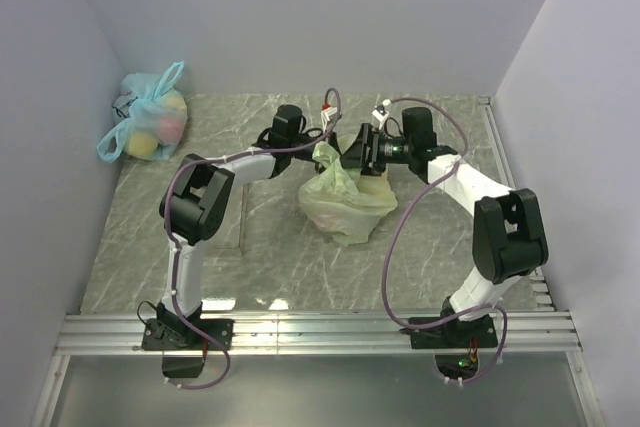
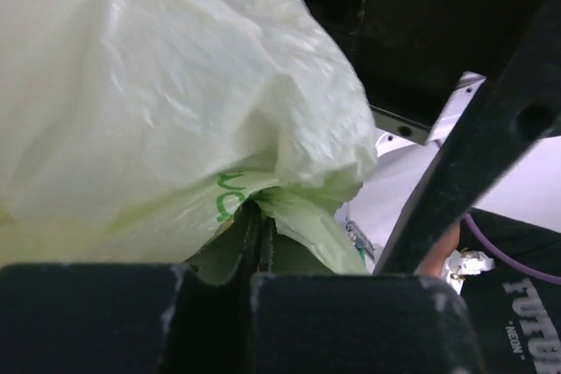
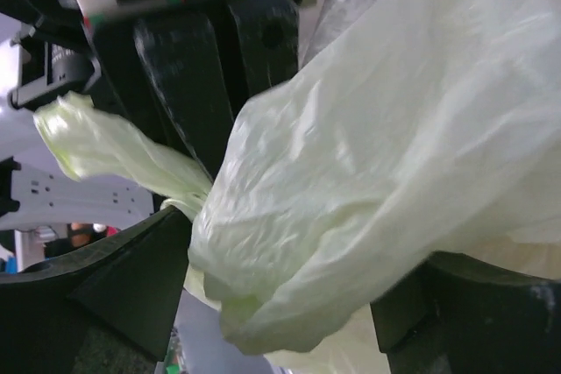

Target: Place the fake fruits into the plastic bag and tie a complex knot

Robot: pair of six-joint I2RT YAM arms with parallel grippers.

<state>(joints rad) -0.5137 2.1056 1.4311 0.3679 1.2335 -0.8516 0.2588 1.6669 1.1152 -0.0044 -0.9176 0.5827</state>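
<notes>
left end effector (image 2: 256, 251) pinches plastic bag (image 2: 158, 102); wrist view shows right end effector (image 3: 289, 295) spread around it.

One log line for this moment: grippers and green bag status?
left gripper: shut on plastic bag top | right gripper: open, straddling bag | bag: upright, bunched at top

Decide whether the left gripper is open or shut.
Shut: jaws of the left gripper meet, pinching a thin fold of the plastic bag.

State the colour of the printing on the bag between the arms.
Green printing on the plastic bag; clearest in the left wrist view.
</notes>
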